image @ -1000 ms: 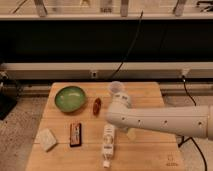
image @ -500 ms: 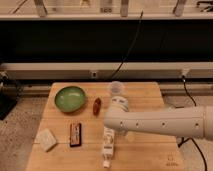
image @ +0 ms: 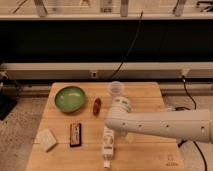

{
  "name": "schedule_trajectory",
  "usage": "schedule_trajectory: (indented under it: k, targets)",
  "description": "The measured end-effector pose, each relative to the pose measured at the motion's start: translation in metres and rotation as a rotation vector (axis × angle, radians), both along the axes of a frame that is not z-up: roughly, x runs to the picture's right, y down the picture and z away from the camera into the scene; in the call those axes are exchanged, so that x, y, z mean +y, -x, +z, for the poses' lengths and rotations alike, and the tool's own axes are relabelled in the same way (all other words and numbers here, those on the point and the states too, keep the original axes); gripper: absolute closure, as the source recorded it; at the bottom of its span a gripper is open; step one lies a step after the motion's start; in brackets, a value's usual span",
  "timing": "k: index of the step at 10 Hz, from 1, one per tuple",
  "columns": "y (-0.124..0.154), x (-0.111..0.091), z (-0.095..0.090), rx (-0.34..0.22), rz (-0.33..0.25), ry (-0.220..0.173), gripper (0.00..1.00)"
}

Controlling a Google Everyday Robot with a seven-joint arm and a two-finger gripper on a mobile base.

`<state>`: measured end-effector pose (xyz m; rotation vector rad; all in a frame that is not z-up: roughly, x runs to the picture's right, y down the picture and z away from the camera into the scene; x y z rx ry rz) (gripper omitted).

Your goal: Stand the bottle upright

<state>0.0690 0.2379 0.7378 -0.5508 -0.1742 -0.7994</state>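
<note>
Camera view: bottle (image: pixel 107 146) lies flat at near-middle of table (image: pixel 145 156), cap pointing near. My gripper (image: pixel 112 131) hangs over its far end, hidden under my arm; can't tell its state. Risk: an end-heavy grab could let the bottle swing or roll off the near edge.

Pale tan wooden desk (image: pixel 145 156). Glossy round green bowl (image: pixel 70 98). Slender white plastic bottle (image: pixel 107 146) with faint print and a white cap. Small red-brown oval object (image: pixel 97 106). Clear plastic cup (image: pixel 116 88). Dark brown flat bar (image: pixel 75 134). Off-white block (image: pixel 48 139). White end effector (image: pixel 112 129) over the bottle's upper end, on a white robot arm (image: pixel 165 125) with dark dots.
</note>
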Motion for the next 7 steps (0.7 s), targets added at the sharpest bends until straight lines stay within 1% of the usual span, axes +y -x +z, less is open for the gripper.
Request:
schedule_trajectory:
  k: [2,4,6,7]
  targets:
    - [0.01,0.009,-0.017,-0.077,-0.014,0.018,0.2]
    - [0.023,0.018,-0.027,-0.154,-0.048,0.044,0.2]
    - [0.04,0.028,-0.032,-0.236,-0.127,0.075,0.2]
    - [0.051,0.034,-0.033,-0.291,-0.212,0.096,0.2]
